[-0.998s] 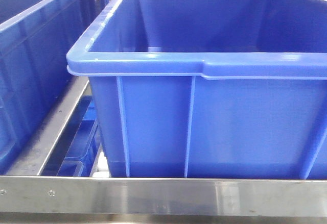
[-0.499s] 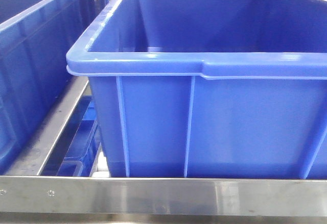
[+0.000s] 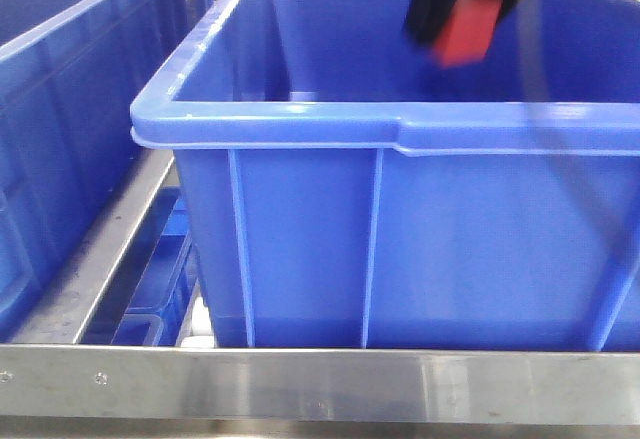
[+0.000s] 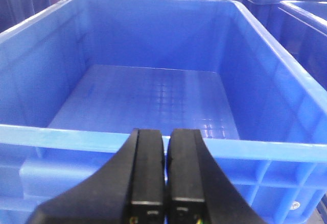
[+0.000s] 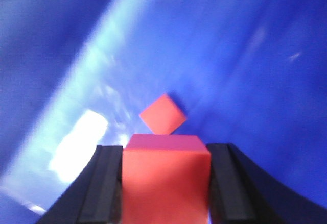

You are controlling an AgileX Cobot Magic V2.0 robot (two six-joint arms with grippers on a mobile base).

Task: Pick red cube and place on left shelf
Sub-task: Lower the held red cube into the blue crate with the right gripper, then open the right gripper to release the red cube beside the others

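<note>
My right gripper (image 3: 448, 21) is shut on the red cube (image 3: 463, 31) and holds it, blurred, above the inside of a large deep-blue ribbed crate (image 3: 300, 124). In the right wrist view the cube (image 5: 166, 183) fills the gap between the black fingers (image 5: 104, 183). A small red diamond shape (image 5: 163, 114) shows on the glossy blue surface beyond it; it looks like the cube's reflection. The crate stands on the left shelf, behind its steel riveted front rail (image 3: 320, 384). My left gripper (image 4: 166, 134) is shut and empty, just before the near rim (image 4: 265, 150) of an empty blue crate.
A second blue crate (image 3: 60, 109) stands to the left on the same tier, with a steel cross rail (image 3: 100, 259) between the two. More blue crates (image 4: 301, 25) show behind and to the right in the left wrist view.
My right gripper with the red cube has come into the front view from the top, over the crate. Before, no gripper showed there.
</note>
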